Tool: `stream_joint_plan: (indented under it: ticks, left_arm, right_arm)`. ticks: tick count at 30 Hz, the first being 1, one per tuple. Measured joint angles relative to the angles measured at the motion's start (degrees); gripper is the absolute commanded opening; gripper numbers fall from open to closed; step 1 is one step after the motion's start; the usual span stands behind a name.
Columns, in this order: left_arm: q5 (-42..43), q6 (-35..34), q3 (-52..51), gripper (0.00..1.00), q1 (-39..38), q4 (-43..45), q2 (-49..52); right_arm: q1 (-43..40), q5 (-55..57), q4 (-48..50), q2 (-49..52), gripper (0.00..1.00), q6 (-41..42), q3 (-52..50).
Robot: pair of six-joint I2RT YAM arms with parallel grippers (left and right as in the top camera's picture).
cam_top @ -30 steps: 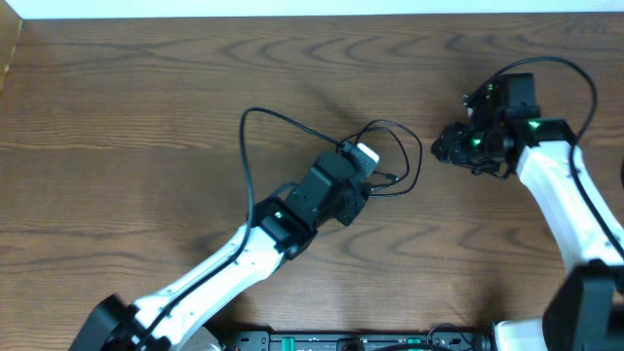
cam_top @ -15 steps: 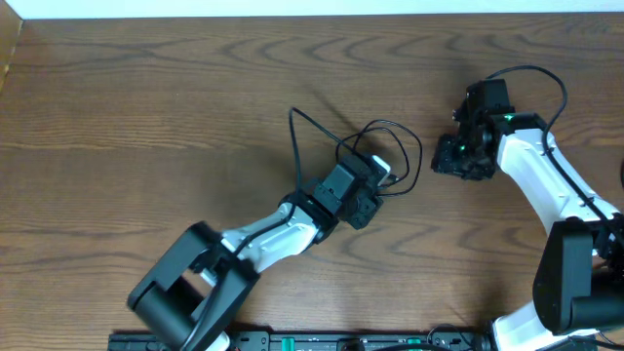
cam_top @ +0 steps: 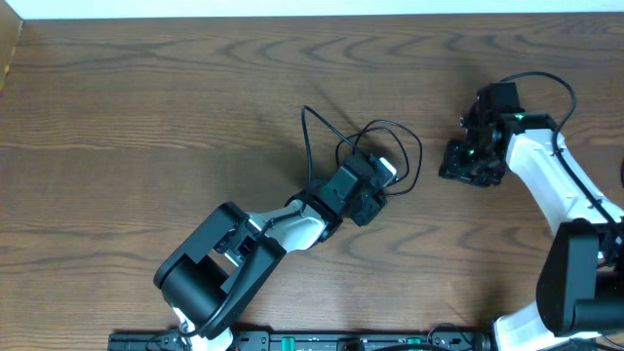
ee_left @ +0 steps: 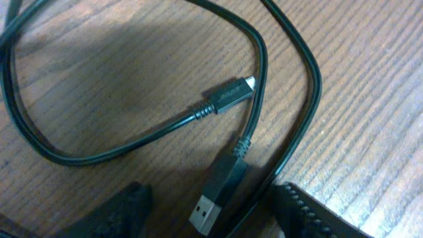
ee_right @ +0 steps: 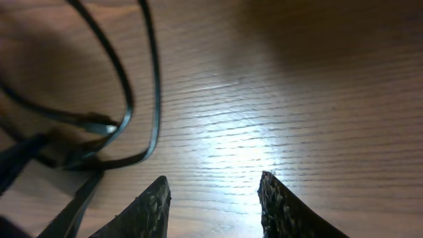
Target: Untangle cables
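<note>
On the wooden table (cam_top: 146, 117), a black cable (ee_left: 263, 56) lies in loose loops at mid-table, its USB plug (ee_left: 218, 192) between the spread, empty fingers of the left gripper (ee_left: 213, 215). Nearby, the right gripper (ee_right: 213, 195), likewise parted and grasping nothing, hovers over bare wood.

Black cable (ee_right: 158, 99) loops at left, right gripper (ee_right: 215, 180) parted
</note>
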Motion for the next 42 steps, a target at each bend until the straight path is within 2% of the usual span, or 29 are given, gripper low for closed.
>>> stream_joint_plan:
  ticks: [2, 3, 10, 14, 25, 34, 35, 36, 42]
  left_arm:
    - [0.04, 0.7, 0.15, 0.09, 0.07, 0.44, 0.39]
    - [0.11, 0.72, 0.28, 0.08, 0.07, 0.76, 0.66]
    - [1.38, 0.76, 1.25, 0.08, 0.2, -0.26, 0.76]
    - [1.99, 0.68, 1.68, 0.07, 0.13, -5.44, -1.44]
    - [1.68, 0.66, 3.43, 0.08, 0.11, -14.8, -22.77]
    - [1.64, 0.61, 3.43, 0.09, 0.11, -20.46, -27.56]
    - [1.62, 0.61, 3.43, 0.09, 0.11, -20.57, -28.04]
    - [1.53, 0.46, 3.43, 0.09, 0.11, -20.68, -28.74]
    - [1.53, -0.44, 3.43, 0.1, 0.11, -21.07, -33.68]
  right_arm:
    - [0.0, -0.83, 0.04, -1.29, 0.42, -0.11, 0.0]
    - [0.0, -1.16, 0.04, -2.32, 0.43, -0.13, 0.0]
    - [0.0, -1.99, 0.11, -8.98, 0.49, -0.66, 0.0]
    - [-0.02, -1.51, 0.02, -9.55, 0.52, -0.79, 0.0]
    - [-0.04, -0.35, -0.11, -9.57, 0.52, -0.72, 0.0]
    - [-0.04, -2.75, -0.22, -9.57, 0.69, -3.37, 0.0]
    - [-0.04, -3.98, -0.22, -9.57, 0.75, -4.81, 0.0]
    - [-0.04, -5.66, -0.17, -9.57, 0.78, -6.47, 0.0]
    - [-0.04, -13.53, 2.82, -9.55, 0.82, -15.72, 0.0]
